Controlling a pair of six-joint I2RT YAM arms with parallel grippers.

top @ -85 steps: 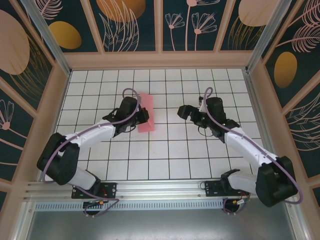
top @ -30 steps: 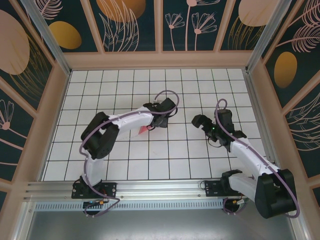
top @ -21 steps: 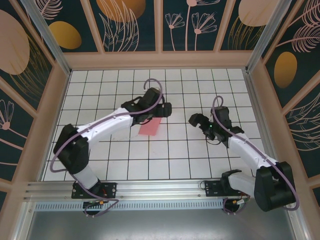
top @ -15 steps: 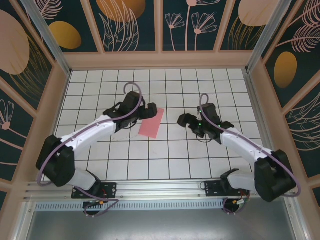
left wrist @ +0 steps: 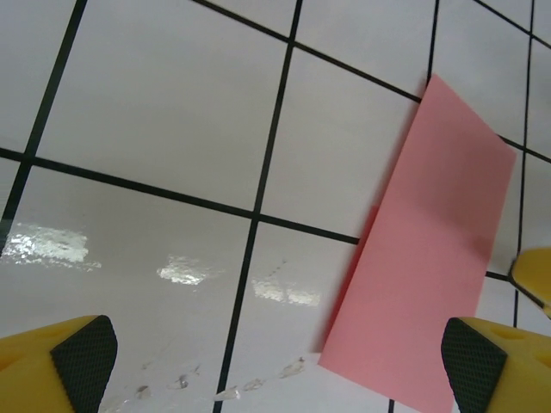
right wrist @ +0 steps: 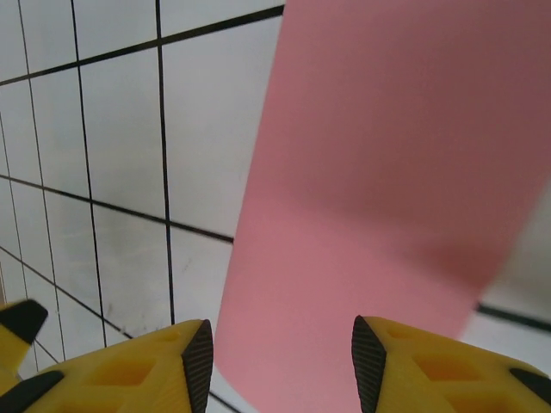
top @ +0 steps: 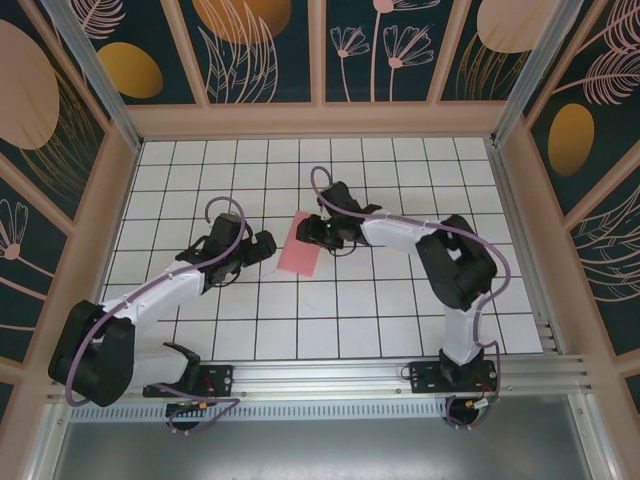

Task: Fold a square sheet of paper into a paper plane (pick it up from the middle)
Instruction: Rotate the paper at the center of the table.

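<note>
- Left gripper (top: 264,245) is waiting released, just left of the folded pink paper sheet (top: 298,254), which is lying mid-frame on the counter (top: 380,310).
- Right gripper (right wrist: 277,366) is hovering over the sheet's upper right, jaws partly apart and pinching nothing; it probably needs a square, gentle bite.

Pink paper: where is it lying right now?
In the top view the folded pink paper lies flat on the tiled table, just left of centre; the left gripper sits just left of it, the right gripper over its far end.

The left end effector (left wrist: 280,366) gapes wide. The right arm (top: 400,232) stretches far leftward; the right end effector (right wrist: 284,361) has its jaws partly apart.
</note>
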